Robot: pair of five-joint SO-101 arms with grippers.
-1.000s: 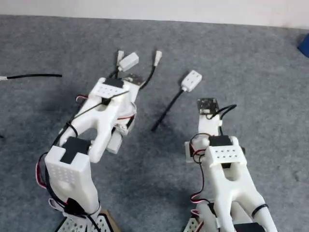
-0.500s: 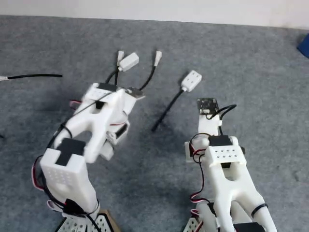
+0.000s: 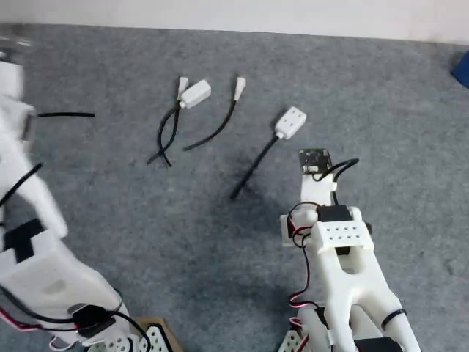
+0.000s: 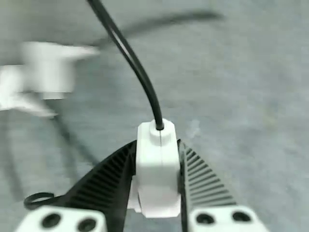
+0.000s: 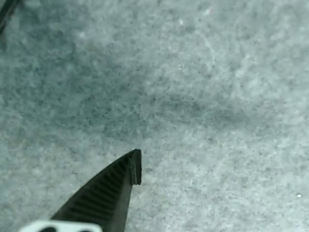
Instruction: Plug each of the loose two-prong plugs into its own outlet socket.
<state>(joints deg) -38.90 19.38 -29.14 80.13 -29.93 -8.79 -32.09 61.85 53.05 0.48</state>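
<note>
High view, worktop (image 3: 381, 95): grey carpeted surface, with a pale strip along its far edge.
High view, left arm (image 3: 33, 249): white, blurred, standing along the worktop's left edge from the near-left corner toward the far-left corner.
Left wrist view, left hand (image 4: 157, 145): closed on the held plug (image 4: 155, 169); both ridged black fingers (image 4: 108, 174) press the sides of its white body.
Left wrist view, plug lead (image 4: 130, 63): black, leaving the end of the held plug that points away from the hand.
High view, side lead (image 3: 69, 114): black, lying near the left edge beside the left arm; whether it belongs to the held plug cannot be told.
High view, small socket (image 3: 196, 94): white block toward the far edge, left of centre. A small white plug touches its end, and two black leads trail toward the near edge.
High view, loose plug (image 3: 239, 88): white, just beside the small socket on a curved black lead, and not inserted.
High view, outlet socket (image 3: 291, 122): white, near the worktop's centre, with a straight black lead running toward the near-left.
High view, right arm (image 3: 344, 257): white, at the near edge, right of centre, close to the outlet socket.
Right wrist view, right hand (image 5: 141, 166): open and holding nothing; one ridged finger (image 5: 113, 191) is over bare carpet.
High view, blue object (image 3: 462, 70): at the right edge.
</note>
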